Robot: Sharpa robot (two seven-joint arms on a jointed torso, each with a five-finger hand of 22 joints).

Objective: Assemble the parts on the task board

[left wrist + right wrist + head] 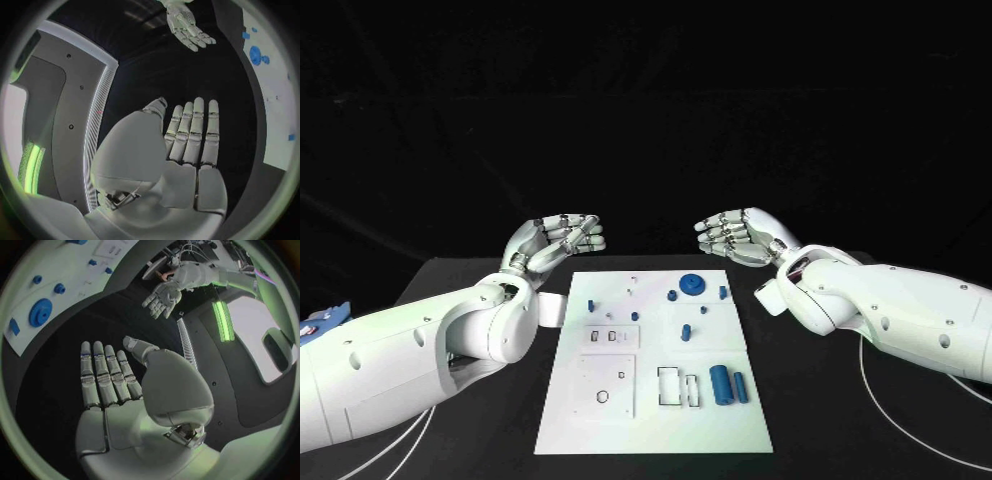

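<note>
Hands both empty and spread. Left hand (pixel 557 240) is raised beyond the far left corner of the task board (pixel 661 420), fingers apart, palm bare; the left wrist view shows its fingers (pixel 195 131) straight and side by side with nothing in them. Right hand (pixel 741 236) hovers off the far right corner, likewise bare and unclenched; fingers (pixel 103 372) extended in the right wrist view.

Task board lies flat in the middle of the black table (pixel 862 420), long axis running near to far. Parts on it:
- round blue disc (pixel 691 283), far end, right of centre; smaller blue pieces just beside it
- small blue peg (pixel 687 328), mid-board
- blue cylinder (pixel 721 385), near right, lying on its side, with a second slimmer blue piece (pixel 738 386) just beside it
- outlined slots (pixel 678 387) immediately left of the cylinder; further recesses (pixel 609 337) on the left half

Handling judgement: parts look like rigid moulded plastic, light, smooth, not fragile. Cylinder likely to roll if nudged; take it across its middle with opposed fingertips. Disc is low and flat, best pinched at its rim. Small pegs need a fingertip pinch and may slip.

Markings: no brand, label or legible writing made out on board or parts.
</note>
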